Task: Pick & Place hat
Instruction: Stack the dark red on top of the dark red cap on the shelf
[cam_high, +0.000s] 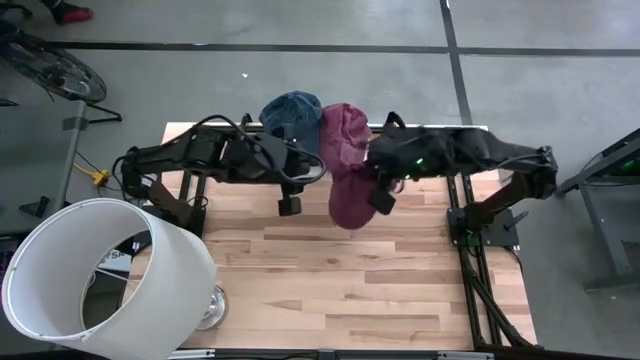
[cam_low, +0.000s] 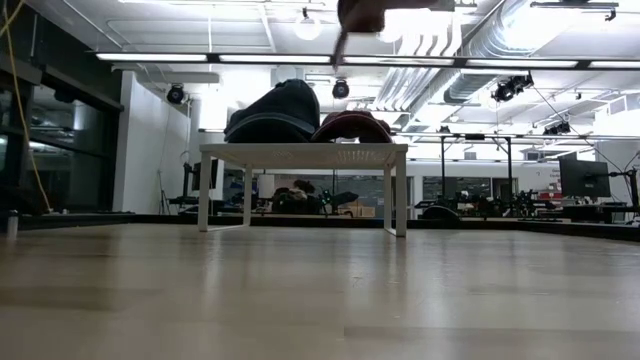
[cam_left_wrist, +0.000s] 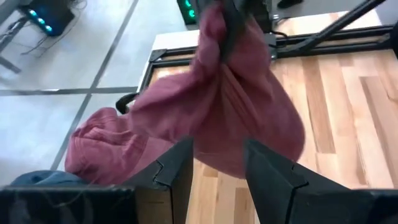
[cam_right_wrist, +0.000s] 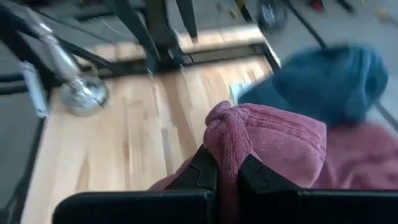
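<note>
High view showed a white rack (cam_high: 180, 128) at the table's (cam_high: 380, 290) far edge carrying a blue hat (cam_high: 291, 114) and, touching it at its 3 o'clock, a maroon hat (cam_high: 345, 128). A second maroon hat (cam_high: 352, 198) hung clear above the wood, a fold of its cloth pinched between the pressed-together fingers of the right gripper (cam_right_wrist: 227, 177), the bulk of it sagging below that pinch. At its 9 o'clock, just beside it, the left gripper (cam_left_wrist: 217, 165) stood with fingers parted, holding nothing
</note>
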